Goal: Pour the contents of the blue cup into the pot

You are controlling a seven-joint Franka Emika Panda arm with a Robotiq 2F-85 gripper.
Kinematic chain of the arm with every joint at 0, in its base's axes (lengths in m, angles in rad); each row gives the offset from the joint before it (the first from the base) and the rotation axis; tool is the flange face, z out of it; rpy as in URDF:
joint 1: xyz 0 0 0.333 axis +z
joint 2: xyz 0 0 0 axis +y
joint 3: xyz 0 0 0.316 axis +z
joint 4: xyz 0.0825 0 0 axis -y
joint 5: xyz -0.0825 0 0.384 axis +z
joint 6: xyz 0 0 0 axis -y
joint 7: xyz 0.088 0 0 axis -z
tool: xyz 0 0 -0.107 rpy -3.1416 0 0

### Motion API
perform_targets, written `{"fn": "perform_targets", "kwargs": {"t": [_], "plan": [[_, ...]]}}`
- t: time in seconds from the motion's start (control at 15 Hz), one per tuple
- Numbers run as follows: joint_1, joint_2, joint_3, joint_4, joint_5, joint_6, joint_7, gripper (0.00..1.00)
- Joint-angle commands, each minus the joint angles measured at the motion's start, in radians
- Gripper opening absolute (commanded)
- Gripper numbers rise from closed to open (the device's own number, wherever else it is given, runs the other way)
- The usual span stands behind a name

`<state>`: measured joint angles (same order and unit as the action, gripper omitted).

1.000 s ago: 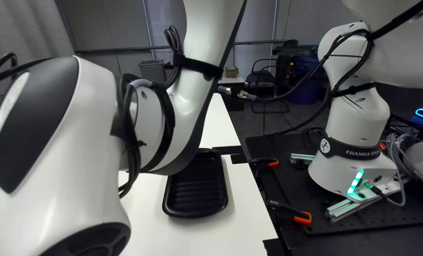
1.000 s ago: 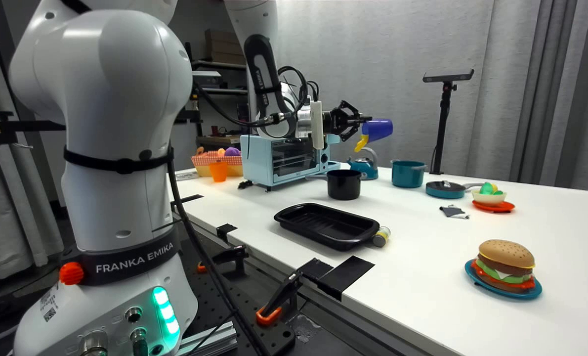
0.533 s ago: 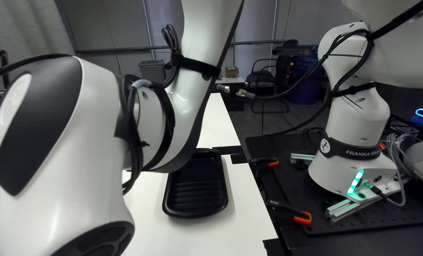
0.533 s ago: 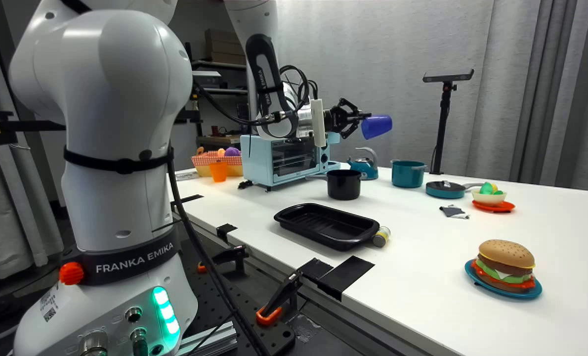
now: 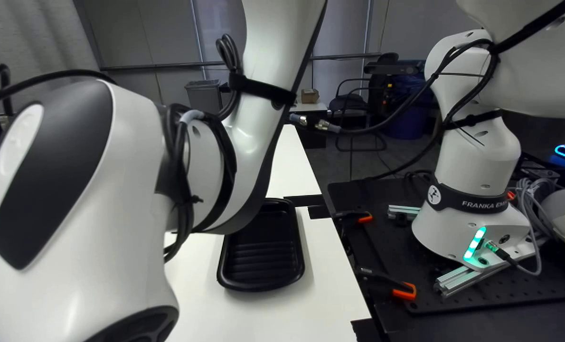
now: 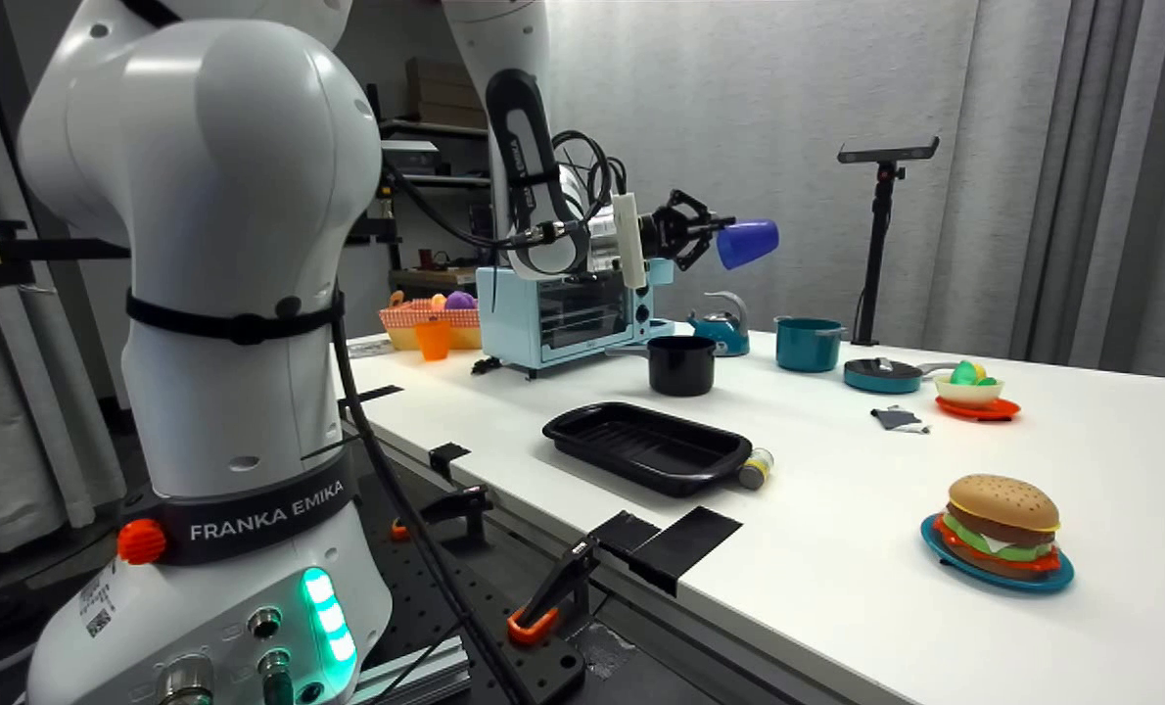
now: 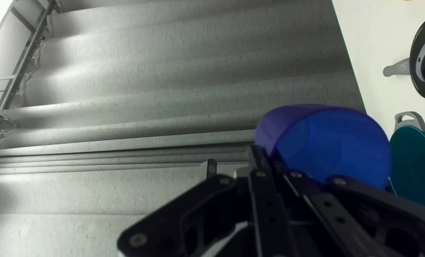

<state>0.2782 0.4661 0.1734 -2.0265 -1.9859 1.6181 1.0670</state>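
A small, tapered, blue plastic tumbler (image 7: 334, 142) — vivid blue inside, purplish outside — hangs at the tips of the black two-fingered pincer (image 6: 727, 223), which is clamped on its rim. It lies sideways, long axis near level, mouth tipped slightly down and back toward the pincer, base away.

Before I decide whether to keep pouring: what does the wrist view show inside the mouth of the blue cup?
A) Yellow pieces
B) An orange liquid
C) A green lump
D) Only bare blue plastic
D: the wrist view looks into the tipped blue cup and only blue plastic shows inside, though the tool pinching its wall hides part of the rim.
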Motion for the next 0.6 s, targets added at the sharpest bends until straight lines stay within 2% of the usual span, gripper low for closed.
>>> {"fn": "perform_targets", "kwargs": {"t": [0.0, 0.53], "plan": [[-0.003, 0.007, 0.013, -0.01, -0.056, -0.058, 0.004, 0.01], [-0.013, 0.019, 0.029, -0.004, 0.006, -0.097, 0.062, 0.01]]}}
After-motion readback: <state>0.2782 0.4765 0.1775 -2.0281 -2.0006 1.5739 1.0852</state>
